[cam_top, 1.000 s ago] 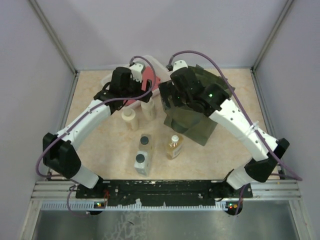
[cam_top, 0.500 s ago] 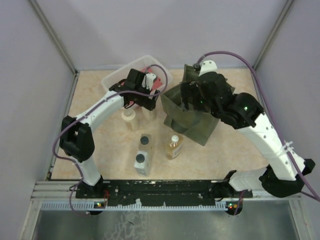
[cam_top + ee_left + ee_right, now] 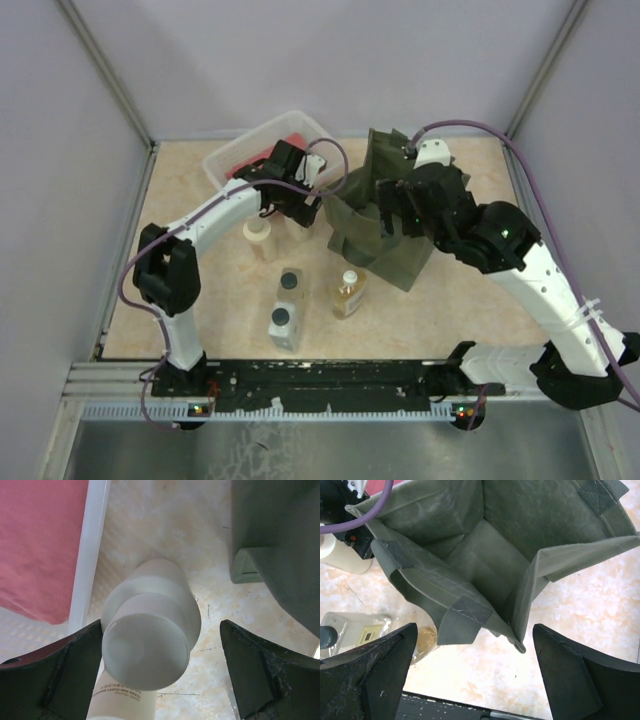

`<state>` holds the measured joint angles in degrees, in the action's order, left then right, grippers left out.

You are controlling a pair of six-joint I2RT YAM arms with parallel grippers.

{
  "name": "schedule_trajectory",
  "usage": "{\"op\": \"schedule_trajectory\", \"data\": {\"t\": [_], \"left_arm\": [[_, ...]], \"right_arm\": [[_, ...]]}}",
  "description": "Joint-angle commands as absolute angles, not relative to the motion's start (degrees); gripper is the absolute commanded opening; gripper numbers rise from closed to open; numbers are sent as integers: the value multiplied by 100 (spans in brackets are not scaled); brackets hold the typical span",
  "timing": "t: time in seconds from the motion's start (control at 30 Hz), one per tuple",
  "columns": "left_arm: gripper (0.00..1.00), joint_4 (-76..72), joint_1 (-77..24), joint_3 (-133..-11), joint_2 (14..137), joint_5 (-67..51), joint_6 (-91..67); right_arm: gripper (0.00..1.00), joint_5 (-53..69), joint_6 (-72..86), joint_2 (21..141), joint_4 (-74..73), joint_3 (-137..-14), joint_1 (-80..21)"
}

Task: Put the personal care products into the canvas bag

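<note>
Nearest, two grey bottles (image 3: pixel 284 325) and an amber bottle (image 3: pixel 348 295) lie outside the canvas bag (image 3: pixel 385 255). Farther in, the left gripper's (image 3: pixel 162 650) spread jaws straddle an upright cream bottle (image 3: pixel 150 630) off-centre, so closing may topple it. The right gripper (image 3: pixel 475 667) hangs open above the floppy bag, whose mouth could sag shut.

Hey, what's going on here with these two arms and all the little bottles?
The job here is packing small toiletry bottles into an olive-green canvas bag. The left tool is open around an upright cream bottle beside the white basket, not yet gripping it. The right tool hangs open above the bag's open mouth, holding nothing. The other cream bottle, two grey bottles and the amber one sit on the table outside the bag, which looks empty inside.
</note>
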<state>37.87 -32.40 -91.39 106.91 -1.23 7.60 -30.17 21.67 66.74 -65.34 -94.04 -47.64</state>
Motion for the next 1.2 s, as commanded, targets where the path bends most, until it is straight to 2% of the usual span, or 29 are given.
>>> {"op": "schedule_trajectory", "data": {"t": [0.0,0.2,0.4,0.47,0.63,0.9,1.17], "left_arm": [[100,4114,-3340,-9210,10967,-18,765],[99,4129,-3349,-9294,11173,35,733],[88,4214,-3357,-9395,11322,9,734],[79,4234,-3357,-9418,11351,-4,736],[44,4405,-3357,-9572,11436,-105,726],[1,4491,-3353,-9570,11195,-258,685],[0,4536,-3270,-9658,10240,-98,427]], "right_arm": [[99,-3226,2297,6428,-6469,-9286,-4814],[99,-3223,2318,6378,-6428,-9117,-4815],[99,-3233,2320,6372,-6375,-9019,-4809],[99,-3240,2327,6375,-6351,-9011,-4810],[99,-3167,2347,6376,-6295,-9021,-4809],[99,-3287,2351,6402,-6396,-9090,-4808],[99,-3546,2345,6490,-6444,-9132,-4811]]}}
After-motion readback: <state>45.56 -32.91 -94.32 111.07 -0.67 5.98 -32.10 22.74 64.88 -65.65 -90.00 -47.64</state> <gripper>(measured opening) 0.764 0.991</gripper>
